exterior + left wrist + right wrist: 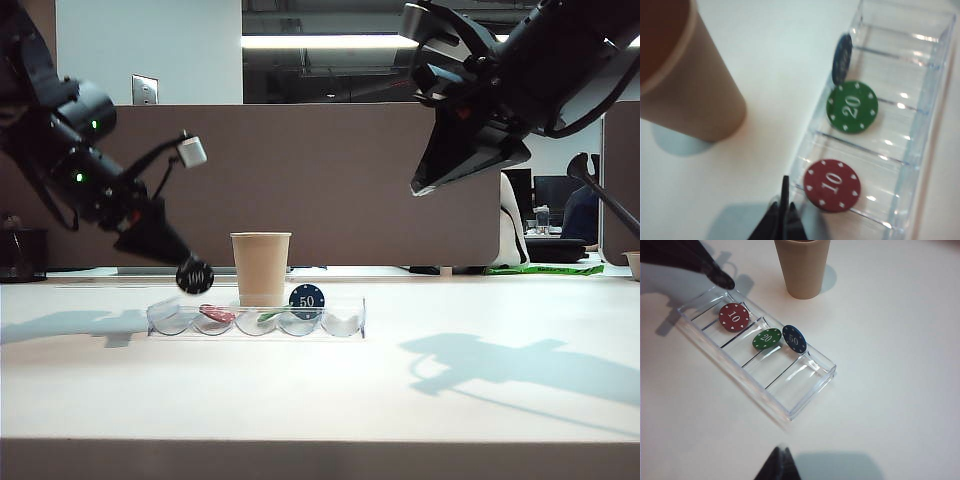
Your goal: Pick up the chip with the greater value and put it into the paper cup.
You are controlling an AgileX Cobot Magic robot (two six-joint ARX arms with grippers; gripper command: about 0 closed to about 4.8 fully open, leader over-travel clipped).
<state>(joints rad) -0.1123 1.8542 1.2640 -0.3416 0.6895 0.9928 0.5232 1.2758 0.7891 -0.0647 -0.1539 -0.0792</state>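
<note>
The black chip marked 100 is held clenched on edge in the left end effector, lifted clear above the left end of the clear tray. The paper cup stands upright just to the right of the held chip and behind the tray, its rim higher than the chip, so a rise and a short carry rightward appear to be called for. The left arm is by far the nearer. The right end effector is held high, well apart on the right, its jaws seen pressed together on nothing. The red 10, green 20 and blue 50 remain in the tray on the pale surface. An office partition is seen behind.
</note>
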